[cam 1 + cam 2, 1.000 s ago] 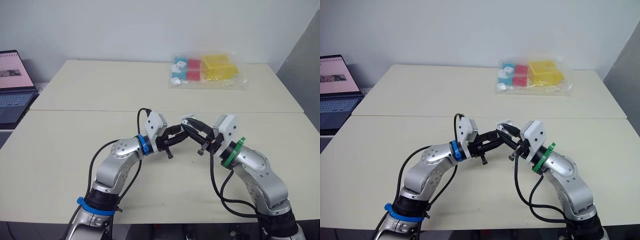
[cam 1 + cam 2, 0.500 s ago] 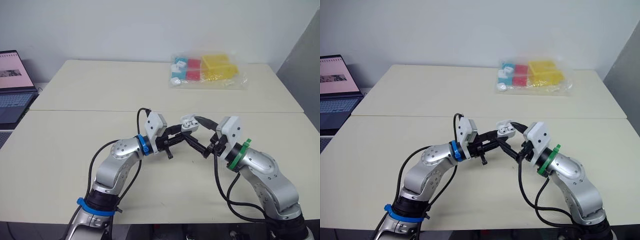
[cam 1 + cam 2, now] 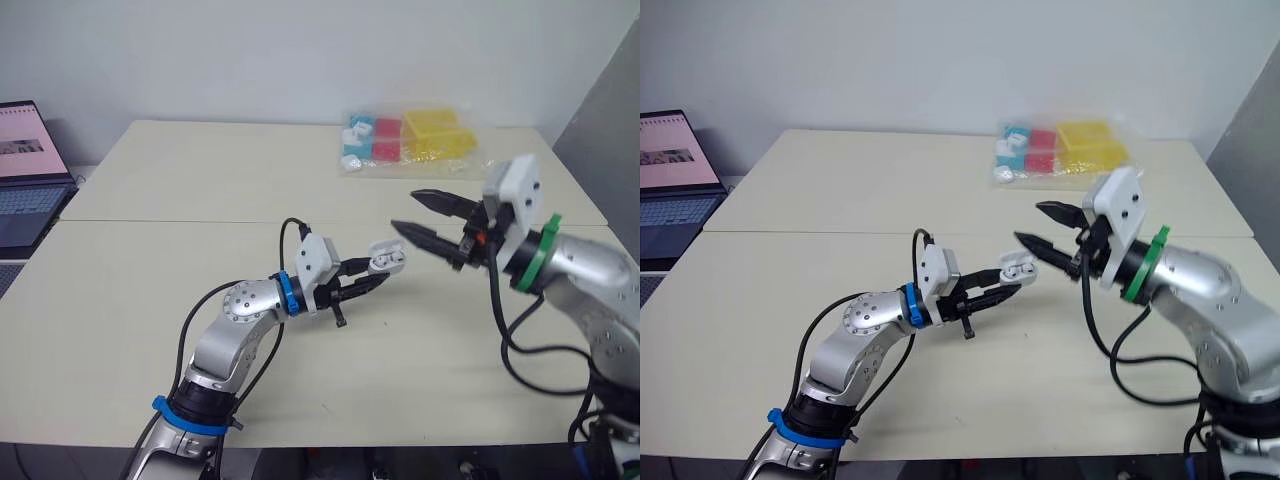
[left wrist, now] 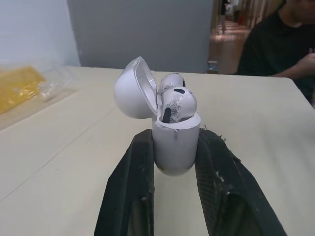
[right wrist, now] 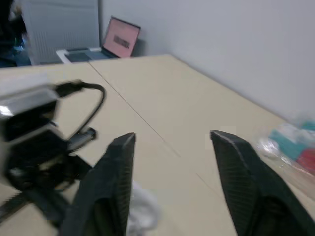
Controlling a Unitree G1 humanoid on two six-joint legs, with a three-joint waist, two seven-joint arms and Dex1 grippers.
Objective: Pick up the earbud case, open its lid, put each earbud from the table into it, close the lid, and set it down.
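The small glossy white earbud case (image 4: 175,140) stands upright, clamped in the left jaws above the middle of the cream bench (image 3: 120,300). Both white earbuds (image 4: 173,98) are seated and its rounded lid (image 4: 134,88) is hinged open. The right jaws, wide and empty, hang near it toward the bench's right edge, tips pointing at it, so they look best placed to shut the lid.

1. A pale beige surface (image 3: 200,180), made of two tabletops meeting at a straight seam (image 3: 150,221) that runs from left edge to right edge, stands against a plain white wall (image 3: 250,50).
2. A clear plastic bag (image 3: 474,160) lies near the far right corner, holding a yellow box (image 3: 435,135), a red box (image 3: 388,140) and teal boxes (image 3: 356,140) side by side.
3. An open laptop (image 3: 25,170), its screen showing pink, sits just off the left edge.
4. A person in a dark top (image 4: 275,44) is beyond the surface.
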